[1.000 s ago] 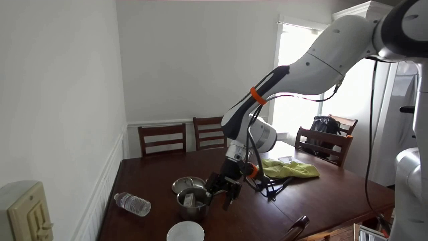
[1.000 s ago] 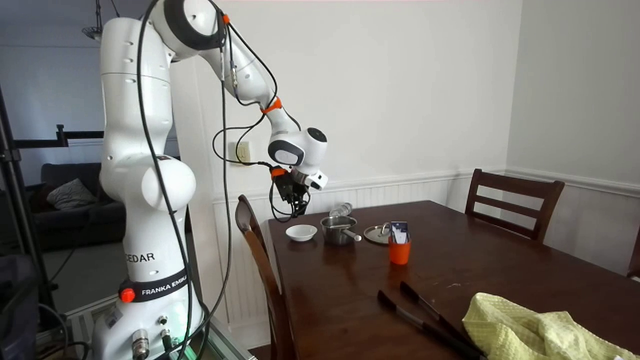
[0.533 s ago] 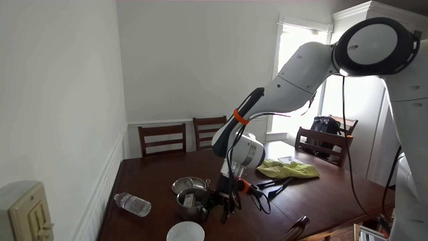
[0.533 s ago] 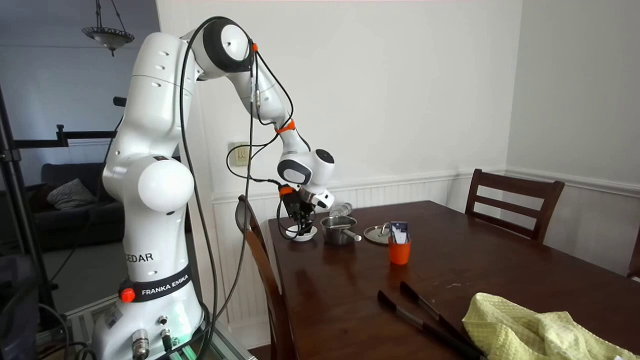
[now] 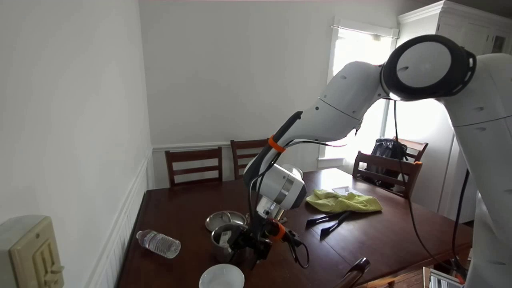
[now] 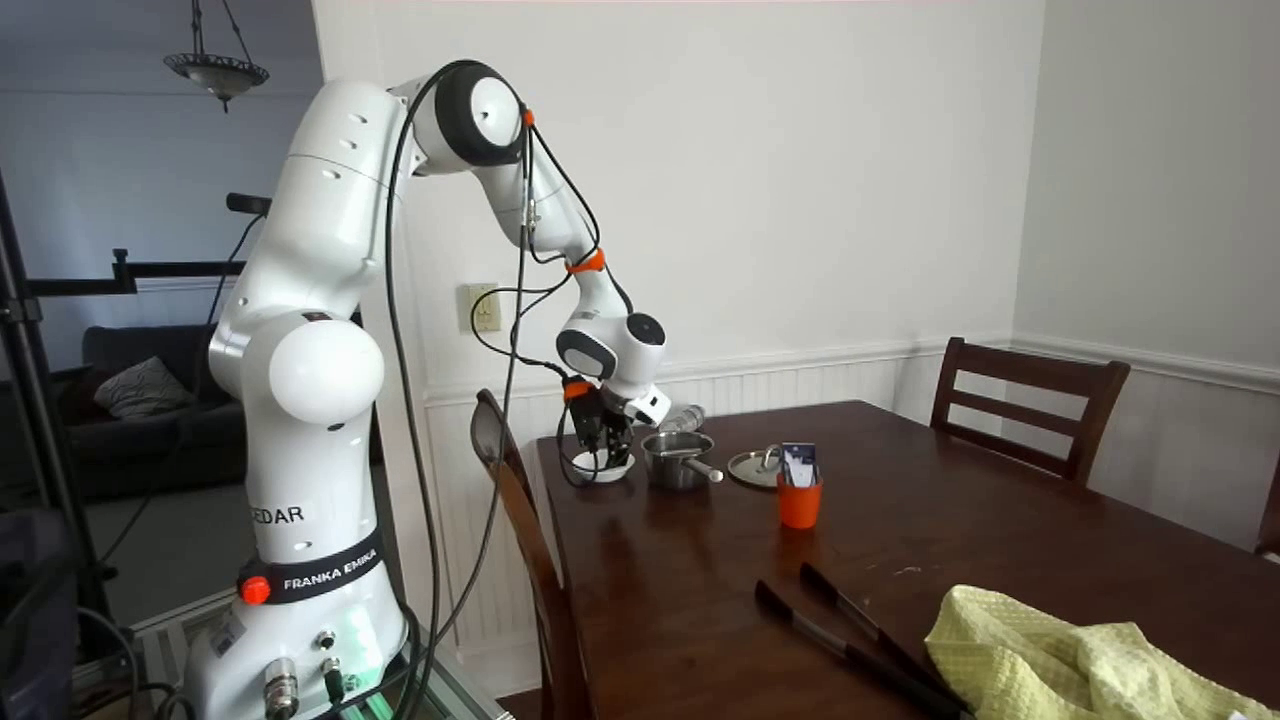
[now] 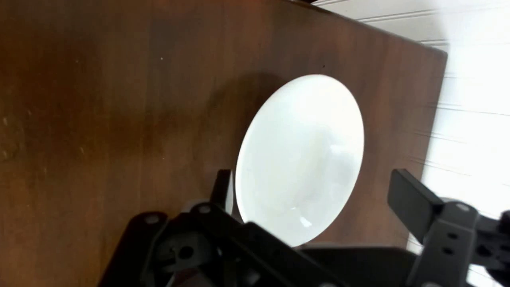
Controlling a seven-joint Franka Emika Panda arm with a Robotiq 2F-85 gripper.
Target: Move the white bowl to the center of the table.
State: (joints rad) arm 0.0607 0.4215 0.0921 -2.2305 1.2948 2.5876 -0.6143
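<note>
Bowl [image 7: 301, 159] and pincer [image 7: 313, 185] are close together at one end of the worktop [image 6: 680, 620], by a corner that shows in the wrist view. The bowl is plain white, upright, and well apart from the worktop's middle. The pincer is spread wide: one finger [image 7: 220, 191] stands just beside the bowl's rim (whether they touch, I cannot tell), while the opposite finger stands well apart from the bowl on the side toward the white wall panels [image 7: 470, 139]. In an exterior view the arm [image 6: 340, 180] reaches down so that the pincer hides part of the bowl.

A metal pot [image 6: 676, 465] stands just beside the bowl, its handle [image 6: 706, 471] pointing out over the worktop. Something pale [image 5: 225, 238] shows inside the pot in an exterior view, too unclear to name. Near the pot a lid [image 6: 750, 468] lies flat, and near the lid stands an orange cup [image 6: 798, 507] with a printed packet [image 6: 799, 463] sticking up from it. A clear plastic bottle [image 5: 159, 243] lies on its side near the pot, close to the wall [image 5: 80, 120]. Further along the worktop, a yellow-green cloth [image 5: 343, 201] lies crumpled, and what look like black tongs [image 6: 848, 652] lie spread just beside it, partly hidden by it in an exterior view. Wooden chairs [image 5: 194, 155] stand around the worktop, and a dark bag [image 5: 388, 151] shows behind one of them, near the bright window [image 5: 360, 52]
</note>
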